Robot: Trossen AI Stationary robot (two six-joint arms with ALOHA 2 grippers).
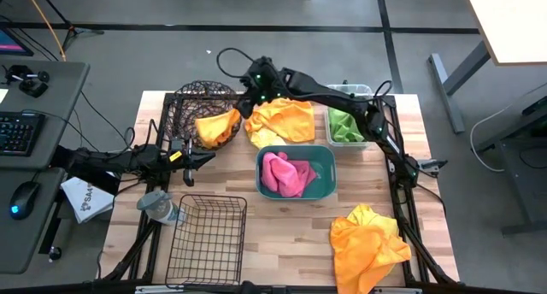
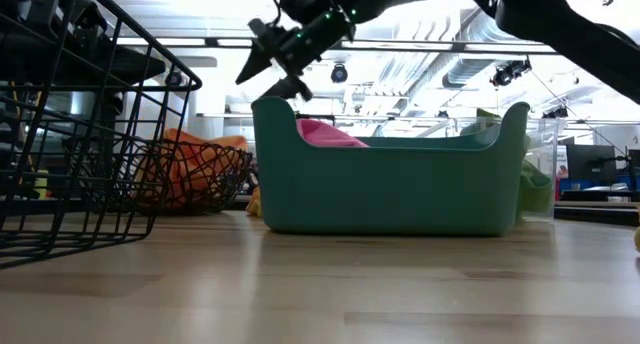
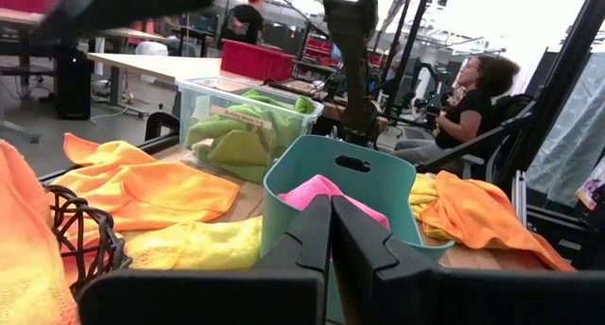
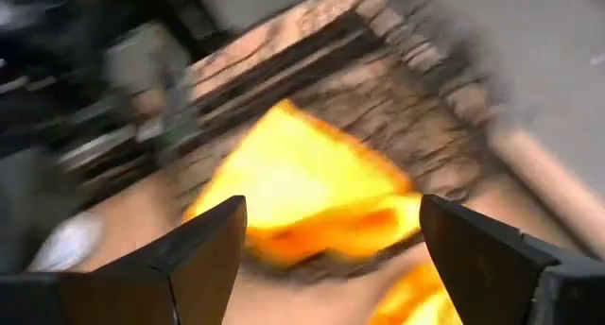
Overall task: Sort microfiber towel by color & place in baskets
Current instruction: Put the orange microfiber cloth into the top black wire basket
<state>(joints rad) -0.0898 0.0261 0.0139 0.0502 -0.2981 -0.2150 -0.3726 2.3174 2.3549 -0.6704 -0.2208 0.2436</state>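
- The right tool hangs above the far side of the table, between the round wire basket and a loose yellow-orange towel pile; its fingers stand wide apart, empty.
- The right wrist view is smeared; only an orange towel in the round wire basket reads.
- The left tool waits beside that basket, fingers nearly closed, empty.
- Pink towels fill the teal tub; green ones fill the clear bin, whose label is unreadable.
- An orange towel lies at the near right, cut off by the picture's edge.
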